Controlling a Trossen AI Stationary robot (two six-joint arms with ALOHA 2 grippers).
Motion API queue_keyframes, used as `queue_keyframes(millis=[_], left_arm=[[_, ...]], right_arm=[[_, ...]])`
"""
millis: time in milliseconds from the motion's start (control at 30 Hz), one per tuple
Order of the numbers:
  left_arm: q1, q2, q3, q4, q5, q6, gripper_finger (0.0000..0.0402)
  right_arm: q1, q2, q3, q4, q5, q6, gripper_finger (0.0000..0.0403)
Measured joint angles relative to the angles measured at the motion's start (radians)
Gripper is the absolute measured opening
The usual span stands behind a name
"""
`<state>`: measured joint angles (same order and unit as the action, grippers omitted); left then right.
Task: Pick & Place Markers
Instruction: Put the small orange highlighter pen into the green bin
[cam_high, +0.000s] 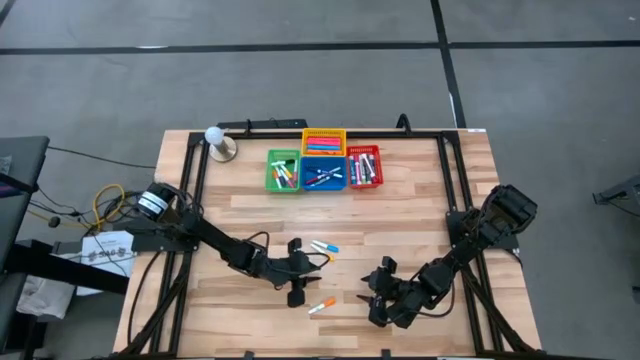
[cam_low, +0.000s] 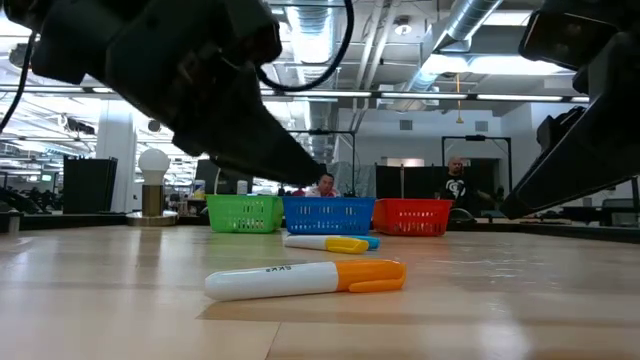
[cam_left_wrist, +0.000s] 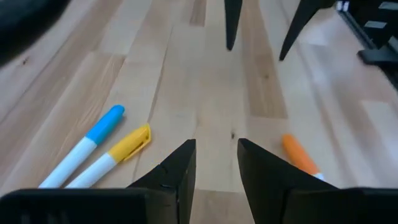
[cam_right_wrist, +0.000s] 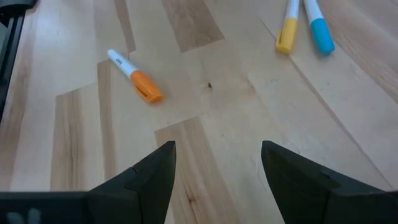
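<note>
Three markers loose on bench: orange-capped marker (cam_high: 321, 305), yellow-capped marker (cam_high: 320, 251), blue-capped marker (cam_high: 325, 245). Pick step. My left claw (cam_high: 297, 272) hangs between them, empty, fingers parted; right claw (cam_high: 385, 295) open, waiting nearby. Next: centre over one barrel, descend.

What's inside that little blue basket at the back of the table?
The blue basket holds a heap of markers lying crosswise, with white barrels and blue and red bits showing. How many lie underneath cannot be seen.

Left pincer (cam_left_wrist: 216, 163) empty, blue-capped marker (cam_left_wrist: 84, 145), yellow-capped marker (cam_left_wrist: 111, 155), orange-capped marker (cam_left_wrist: 299, 155)
</note>
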<state>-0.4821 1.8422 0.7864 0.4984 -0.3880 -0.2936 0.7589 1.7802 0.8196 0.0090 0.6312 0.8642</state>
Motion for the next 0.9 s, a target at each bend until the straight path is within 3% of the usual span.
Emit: queue_keyframes(millis=[100, 300, 433, 900], left_arm=[[0.004, 0.007, 0.0, -0.006, 0.011, -0.001, 0.0117], [-0.014, 0.008, 0.011, 0.004, 0.128, -0.025, 0.0117], [-0.05, 0.055, 0.052, 0.003, 0.182, 0.034, 0.0117], [-0.059, 0.208, 0.174, -0.011, 0.181, 0.066, 0.0117]], right_arm=[[0.0, 0.0, 0.0, 0.0, 0.0, 0.0, 0.0226], [0.009, 0.0, 0.0, 0.0, -0.002, 0.0, 0.0226], [0.013, 0.0, 0.0, 0.0, 0.0, -0.001, 0.0226], [0.013, 0.0, 0.0, -0.001, 0.001, -0.001, 0.0226]])
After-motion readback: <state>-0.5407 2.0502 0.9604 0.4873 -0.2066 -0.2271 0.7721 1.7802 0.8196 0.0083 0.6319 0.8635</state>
